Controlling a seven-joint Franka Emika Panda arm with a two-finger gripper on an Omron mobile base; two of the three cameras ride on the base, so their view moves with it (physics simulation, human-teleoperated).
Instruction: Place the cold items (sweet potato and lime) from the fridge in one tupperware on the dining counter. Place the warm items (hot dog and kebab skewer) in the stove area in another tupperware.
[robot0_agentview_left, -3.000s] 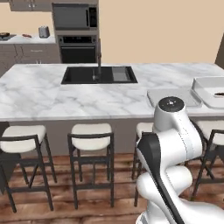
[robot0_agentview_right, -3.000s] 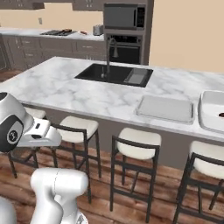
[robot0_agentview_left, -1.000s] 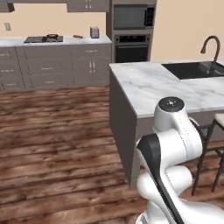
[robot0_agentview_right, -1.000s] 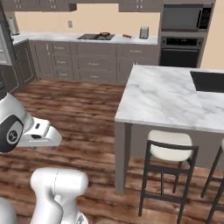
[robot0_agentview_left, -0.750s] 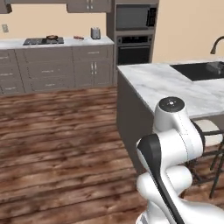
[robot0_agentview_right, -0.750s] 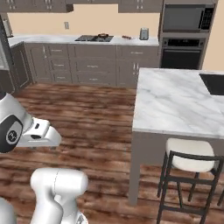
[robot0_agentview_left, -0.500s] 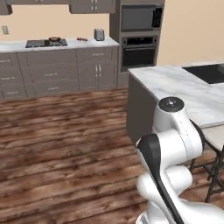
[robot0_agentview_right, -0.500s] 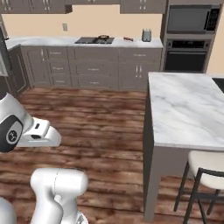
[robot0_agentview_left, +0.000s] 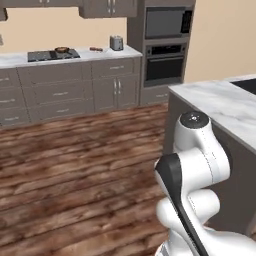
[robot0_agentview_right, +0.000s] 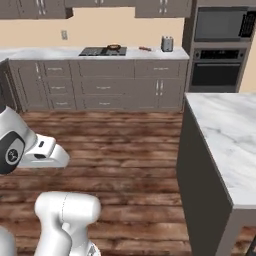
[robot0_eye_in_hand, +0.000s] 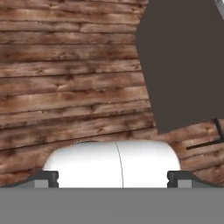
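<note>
Two warm items are lying far off in the stove area, too small to identify. The dining counter, a marble table, is standing at the right. The tool is hanging with jaws wide apart, carrying nothing, above the wooden floor. Judged step: transit toward the cooktop. The next move calls for stopping within reach beside the grey cabinets.
</note>
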